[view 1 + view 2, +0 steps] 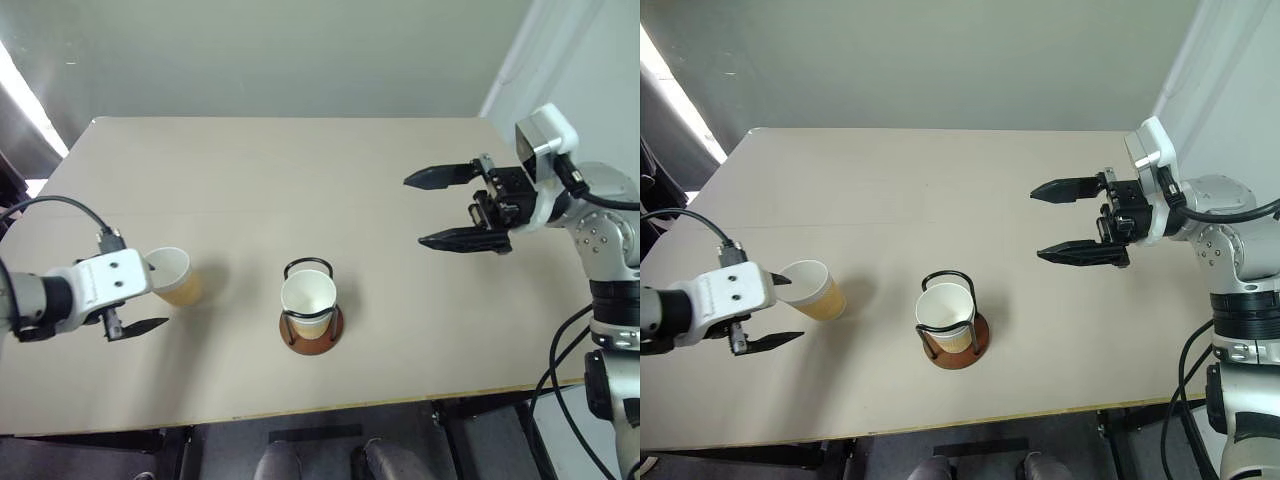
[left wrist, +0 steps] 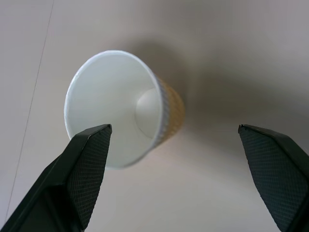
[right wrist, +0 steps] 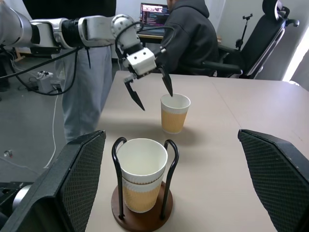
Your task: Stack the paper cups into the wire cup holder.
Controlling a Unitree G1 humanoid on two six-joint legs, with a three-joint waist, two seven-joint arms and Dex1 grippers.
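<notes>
Left gripper (image 1: 775, 310) spread wide over loose paper cup (image 1: 812, 289) at table's (image 1: 300, 170) 8 o'clock | step: reach-to-grasp | right gripper (image 1: 450, 208) agape, idle at 3 o'clock | wire cup holder (image 1: 311, 322) centre-front, already holding cups | next: straddle cup wall, close.

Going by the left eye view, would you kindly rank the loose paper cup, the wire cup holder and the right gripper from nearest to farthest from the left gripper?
1. Loose paper cup, right beside the open left gripper.
2. Wire cup holder, mid-table, holding a cup.
3. Right gripper, open, on the far right side.
</notes>
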